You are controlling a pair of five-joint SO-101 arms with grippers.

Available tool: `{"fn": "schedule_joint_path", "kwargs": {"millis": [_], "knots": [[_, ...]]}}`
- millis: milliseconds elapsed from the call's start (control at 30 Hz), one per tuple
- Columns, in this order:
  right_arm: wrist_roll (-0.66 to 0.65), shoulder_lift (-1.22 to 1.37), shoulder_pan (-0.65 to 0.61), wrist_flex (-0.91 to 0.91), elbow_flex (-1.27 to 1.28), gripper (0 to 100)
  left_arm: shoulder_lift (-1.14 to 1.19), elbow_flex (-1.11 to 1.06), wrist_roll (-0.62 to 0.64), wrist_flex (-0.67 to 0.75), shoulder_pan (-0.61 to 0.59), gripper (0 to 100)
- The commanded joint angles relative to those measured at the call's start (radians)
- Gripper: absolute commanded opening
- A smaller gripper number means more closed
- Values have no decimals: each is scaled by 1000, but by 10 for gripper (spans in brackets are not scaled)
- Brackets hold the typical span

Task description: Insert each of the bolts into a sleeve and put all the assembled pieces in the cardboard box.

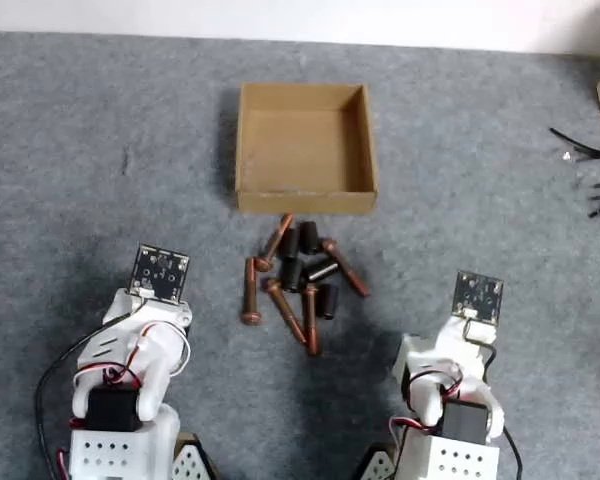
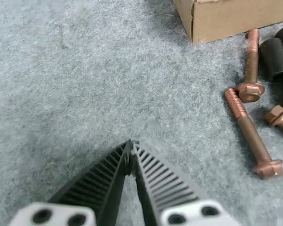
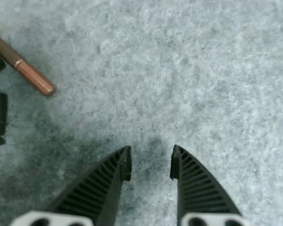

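Among the bolts (image 1: 283, 308) and sleeves (image 1: 292, 272) laid on the table (image 1: 100, 150) just before the cardboard box (image 1: 305, 201), the outermost bolt (image 2: 251, 135) is pointed lengthwise toward the box and is placed nearer the left fingers (image 2: 108, 181), clenched empty, than the right fingers (image 3: 104, 186), parted empty.

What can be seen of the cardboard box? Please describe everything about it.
The cardboard box is brown, square and shallow, with four low upright walls and an open top; no lid or flaps show. Nothing lies inside it. It sits flat on the grey mat, in the upper middle of the high view. A heap of bolts and black sleeves lies just before its near wall; one bolt's tip comes close to it, contact unclear.
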State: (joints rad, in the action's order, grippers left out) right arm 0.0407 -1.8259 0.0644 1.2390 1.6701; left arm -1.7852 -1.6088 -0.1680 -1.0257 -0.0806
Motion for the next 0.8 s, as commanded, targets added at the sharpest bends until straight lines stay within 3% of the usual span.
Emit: {"fn": "schedule_joint_path", "kwargs": {"millis": [0, 200, 300, 433, 567, 767], "knots": [[3, -10, -10, -41, 154, 125, -10, 7, 3, 21, -8, 11], [-8, -10, 297, -145, 153, 126, -10, 7, 3, 21, -7, 11], [-137, -10, 383, -209, 131, 127, -10, 7, 3, 21, -7, 11], [-175, -1, 320, -168, -4, 127, -10, 7, 3, 21, -8, 11], [-175, 1, 105, -96, -170, 127, -10, 7, 3, 20, -8, 11], [-175, 182, -71, -154, -249, 128, -10, 7, 3, 20, -8, 11]]}}
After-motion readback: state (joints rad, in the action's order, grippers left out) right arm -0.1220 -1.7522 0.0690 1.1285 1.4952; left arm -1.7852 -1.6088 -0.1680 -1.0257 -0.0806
